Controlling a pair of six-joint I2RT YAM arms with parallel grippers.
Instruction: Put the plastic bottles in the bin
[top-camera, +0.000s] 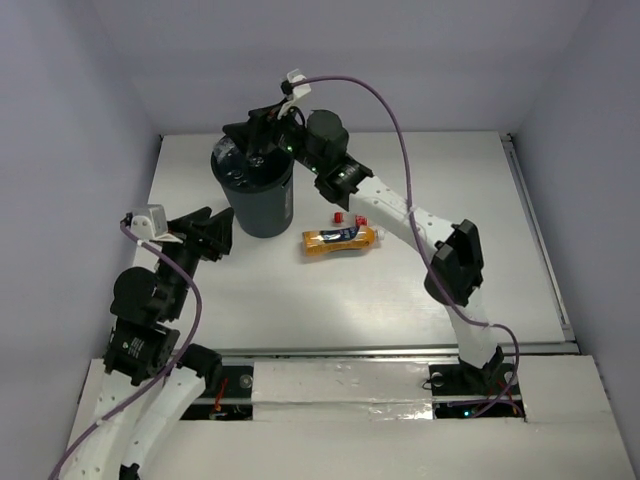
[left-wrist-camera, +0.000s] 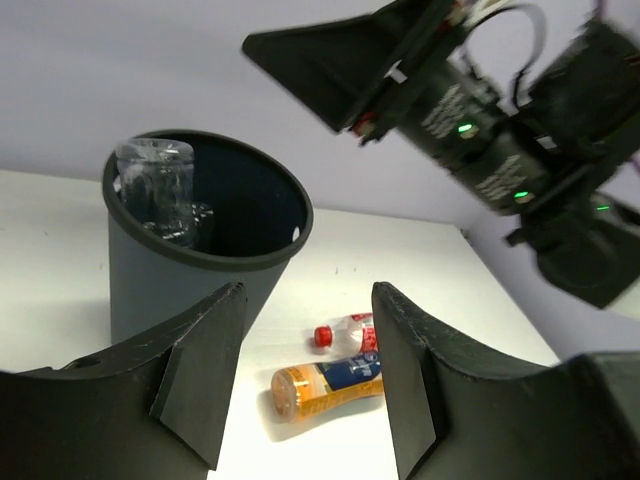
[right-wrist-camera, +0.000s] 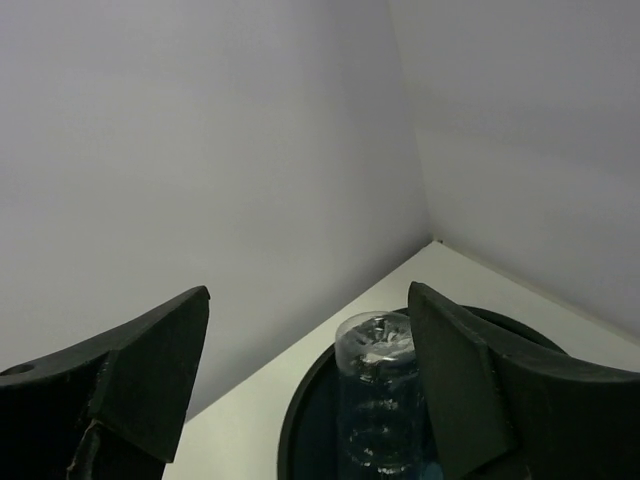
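Right tool (top-camera: 260, 135) hangs wide open over the bin (top-camera: 262, 215), clear bottle (right-wrist-camera: 378, 400) already inside; left tool (top-camera: 210, 238) open too, empty; orange bottle (top-camera: 340, 240) lies flat on the surface (top-camera: 400, 300), lengthwise left-to-right, just right of the bin; right arm's closer imo

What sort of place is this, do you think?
Likely a robotics lab test cell: a white tabletop enclosed by plain pale walls, two white robot arms bolted at its near edge, and a tall black plastic bin.
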